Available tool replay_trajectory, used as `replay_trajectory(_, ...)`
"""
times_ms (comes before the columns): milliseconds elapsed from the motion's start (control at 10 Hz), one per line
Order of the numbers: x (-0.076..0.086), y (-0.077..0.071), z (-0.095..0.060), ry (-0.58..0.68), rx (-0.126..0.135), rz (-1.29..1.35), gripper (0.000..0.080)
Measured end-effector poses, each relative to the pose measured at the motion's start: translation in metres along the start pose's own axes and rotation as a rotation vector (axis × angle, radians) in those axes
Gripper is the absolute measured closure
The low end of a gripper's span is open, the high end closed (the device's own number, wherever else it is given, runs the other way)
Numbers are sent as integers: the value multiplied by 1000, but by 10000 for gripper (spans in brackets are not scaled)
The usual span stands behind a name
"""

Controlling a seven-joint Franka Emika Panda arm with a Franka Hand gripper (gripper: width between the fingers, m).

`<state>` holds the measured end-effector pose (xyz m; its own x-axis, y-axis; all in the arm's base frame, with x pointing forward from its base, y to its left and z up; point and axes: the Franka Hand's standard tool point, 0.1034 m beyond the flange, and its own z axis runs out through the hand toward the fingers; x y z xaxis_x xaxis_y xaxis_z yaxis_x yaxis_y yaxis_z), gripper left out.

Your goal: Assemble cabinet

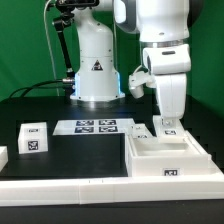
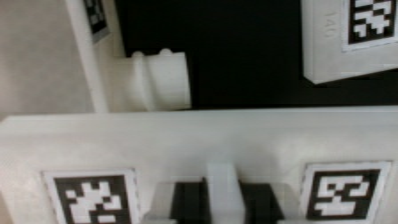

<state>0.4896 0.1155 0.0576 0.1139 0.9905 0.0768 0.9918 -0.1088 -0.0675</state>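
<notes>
The cabinet (image 1: pixel 170 158) is a large white open box shell on the black table at the exterior view's right, with a tag on its near face. My gripper (image 1: pixel 168 124) reaches straight down onto a separate white tagged piece at its far side. In the wrist view my gripper (image 2: pixel 217 202) has its two dark fingers (image 2: pixel 178 204) pressed on either side of a thin white upright ridge of that piece (image 2: pixel 178 140). Two square tags sit on the held piece on either side of the fingers. The gripper is shut on that ridge.
A small white tagged block (image 1: pixel 33 138) stands at the exterior view's left. The marker board (image 1: pixel 95 126) lies in the middle, in front of the white robot pedestal (image 1: pixel 97 65). A long white barrier (image 1: pixel 60 190) runs along the near edge.
</notes>
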Motion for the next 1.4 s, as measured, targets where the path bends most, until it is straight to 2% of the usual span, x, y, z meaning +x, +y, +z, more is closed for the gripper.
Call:
replay_trajectory(200,0,1,0,1,0,-11,729)
replay_trajectory(300,-1,7,0,6,-6,-33,729)
replay_trajectory(500,0,28,-1,20,-18,-21,729)
replay_trajectory(600,0,33,-1,22,-20,-18,729)
replay_trajectory(900,1,54,-2,24,-11,-7,729)
replay_trajectory(1200,1,80,-4,38,-37,-3,729)
replay_trajectory(1400,1,88,-4,40,-47,-5,729)
